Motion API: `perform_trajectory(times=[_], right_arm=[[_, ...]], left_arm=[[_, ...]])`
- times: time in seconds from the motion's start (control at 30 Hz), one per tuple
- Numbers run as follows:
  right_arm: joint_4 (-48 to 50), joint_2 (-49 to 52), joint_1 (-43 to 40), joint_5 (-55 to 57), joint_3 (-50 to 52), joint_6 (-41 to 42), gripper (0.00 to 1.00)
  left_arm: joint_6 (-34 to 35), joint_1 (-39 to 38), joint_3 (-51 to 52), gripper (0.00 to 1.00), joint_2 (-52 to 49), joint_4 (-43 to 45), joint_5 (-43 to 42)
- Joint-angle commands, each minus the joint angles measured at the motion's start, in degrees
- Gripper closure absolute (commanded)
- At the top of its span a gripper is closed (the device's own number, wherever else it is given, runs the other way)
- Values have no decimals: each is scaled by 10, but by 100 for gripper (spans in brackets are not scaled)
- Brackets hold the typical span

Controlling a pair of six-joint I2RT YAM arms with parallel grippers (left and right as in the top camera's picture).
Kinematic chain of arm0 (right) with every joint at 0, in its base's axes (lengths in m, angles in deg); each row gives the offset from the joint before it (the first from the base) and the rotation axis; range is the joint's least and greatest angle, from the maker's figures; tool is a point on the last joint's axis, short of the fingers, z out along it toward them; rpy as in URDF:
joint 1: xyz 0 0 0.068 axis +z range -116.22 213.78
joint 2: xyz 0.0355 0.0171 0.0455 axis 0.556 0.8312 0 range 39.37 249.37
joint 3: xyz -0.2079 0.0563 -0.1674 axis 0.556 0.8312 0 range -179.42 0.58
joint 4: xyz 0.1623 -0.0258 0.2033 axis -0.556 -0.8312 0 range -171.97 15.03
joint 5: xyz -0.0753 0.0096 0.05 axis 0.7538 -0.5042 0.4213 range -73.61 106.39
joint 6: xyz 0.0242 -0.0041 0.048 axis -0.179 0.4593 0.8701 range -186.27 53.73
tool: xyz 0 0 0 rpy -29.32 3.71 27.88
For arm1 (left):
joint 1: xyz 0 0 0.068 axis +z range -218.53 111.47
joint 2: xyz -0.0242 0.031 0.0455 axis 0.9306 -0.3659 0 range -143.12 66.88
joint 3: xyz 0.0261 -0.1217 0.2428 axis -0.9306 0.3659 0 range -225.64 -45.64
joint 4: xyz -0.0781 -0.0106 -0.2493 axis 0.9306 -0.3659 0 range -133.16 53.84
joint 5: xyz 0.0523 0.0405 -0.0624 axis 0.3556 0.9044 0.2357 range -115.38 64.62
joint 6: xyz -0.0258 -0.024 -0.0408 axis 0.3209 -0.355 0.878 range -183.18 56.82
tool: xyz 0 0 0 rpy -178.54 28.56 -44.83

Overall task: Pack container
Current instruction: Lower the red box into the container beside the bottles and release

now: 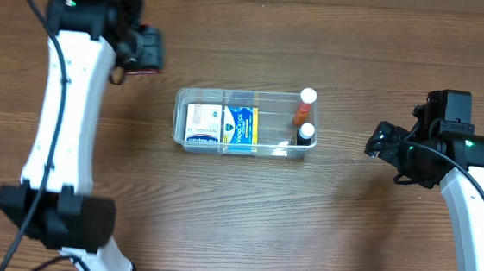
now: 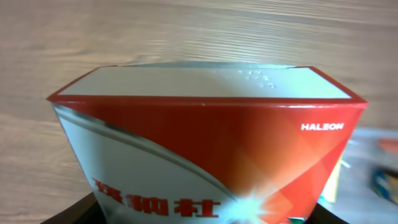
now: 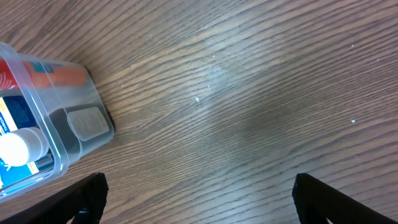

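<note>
Wood worktop (image 1: 234,230) carries the container (image 1: 177,117) at frame centre, long side across, prob. so both arms can reach it. L tool (image 1: 148,59), upper left of overhead view and well apart from the container, is clamped on a red box (image 2: 205,143) that fills its wrist cam; likely the next item in. R tool (image 3: 199,200) hangs right of the container, fingers spread wide w/ nothing between, out of the drop path. Inside: white box (image 1: 204,122) and blue box (image 1: 241,127) side by side at left/mid. Orange bottle (image 1: 304,108) and dark bottle (image 1: 305,134) are upright at right end. The gap between them looks like the free slot.
</note>
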Motion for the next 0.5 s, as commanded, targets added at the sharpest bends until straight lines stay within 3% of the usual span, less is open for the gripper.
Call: perform_trajectory(times=[0.0,0.2,0.47], right_arm=[[2,1,-2,-5,-5,-6,2],[2,1,-2,-5,-5,-6,2],[2,1,-2,-9,-5,-6,2]], left_arm=[[48,-100,-4,31,12,-3,-3],[154,-242,-3,30,-25,18,-3],[213,-295,-3,32,-154,47,-73]])
